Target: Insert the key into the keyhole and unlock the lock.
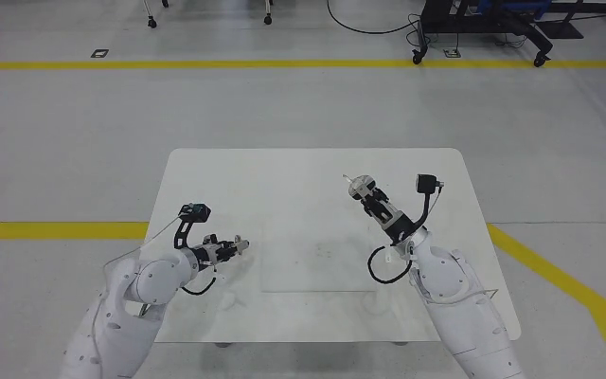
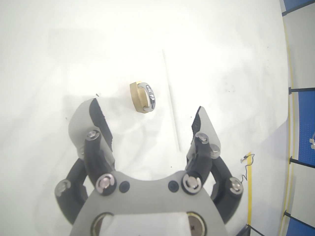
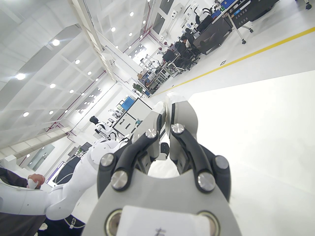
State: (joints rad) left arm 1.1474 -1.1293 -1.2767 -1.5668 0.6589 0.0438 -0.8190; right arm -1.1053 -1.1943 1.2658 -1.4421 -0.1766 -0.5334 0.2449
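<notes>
The padlock [image 2: 142, 97], a brass body with a chromed shackle, lies on the white table [image 2: 73, 37] just ahead of my left claw [image 1: 239, 246]. That claw's fingers are spread wide and touch nothing. The keyhole face is turned out of sight. A thin straight seam [image 2: 171, 99] runs just beside the padlock. My right claw [image 3: 166, 108], well apart, is pressed closed above the table. A pale sliver [image 3: 167, 114] at its tips is too small to identify.
</notes>
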